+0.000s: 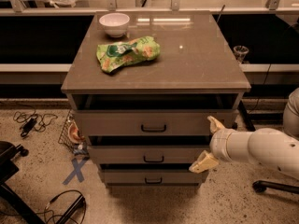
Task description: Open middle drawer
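The tool hangs at the right end of the drawer stack, its two tan fingers spread apart with nothing between them. The upper finger lies by the right end of the top drawer; the lower one overlaps the right end of the middle drawer. Whether either touches a front cannot be told. The middle drawer sits between the top drawer and the bottom drawer, its black handle well left of the tool. On the counter above lie a green snack bag and, behind it, a white bowl. A blue tape cross marks the floor to the left.
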`<state>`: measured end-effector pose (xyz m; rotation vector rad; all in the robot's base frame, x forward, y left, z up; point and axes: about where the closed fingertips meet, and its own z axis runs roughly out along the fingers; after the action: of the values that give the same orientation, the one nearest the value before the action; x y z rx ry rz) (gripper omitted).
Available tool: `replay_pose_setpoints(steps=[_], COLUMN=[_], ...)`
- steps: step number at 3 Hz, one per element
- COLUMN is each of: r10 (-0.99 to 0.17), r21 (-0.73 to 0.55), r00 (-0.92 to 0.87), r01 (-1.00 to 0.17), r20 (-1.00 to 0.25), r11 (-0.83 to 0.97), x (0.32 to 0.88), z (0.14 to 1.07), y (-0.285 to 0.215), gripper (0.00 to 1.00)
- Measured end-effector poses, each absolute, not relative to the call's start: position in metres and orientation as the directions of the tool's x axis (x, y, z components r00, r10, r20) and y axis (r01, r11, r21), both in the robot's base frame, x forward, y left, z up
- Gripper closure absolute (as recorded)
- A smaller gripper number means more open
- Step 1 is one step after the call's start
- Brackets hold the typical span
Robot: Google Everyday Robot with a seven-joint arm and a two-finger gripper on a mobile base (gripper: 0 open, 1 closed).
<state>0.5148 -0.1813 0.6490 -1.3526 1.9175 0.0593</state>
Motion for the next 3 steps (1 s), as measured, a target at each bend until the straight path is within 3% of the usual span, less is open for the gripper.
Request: replay_pose_setpoints(steps=[3], r10=[-0.839], r21=[-0.455], r00=[0.005], r01=[-0.842], r20=[-0.543], r11=[0.29], x=[0.515], z=[0.528], y=[-0.169], gripper=[0.0])
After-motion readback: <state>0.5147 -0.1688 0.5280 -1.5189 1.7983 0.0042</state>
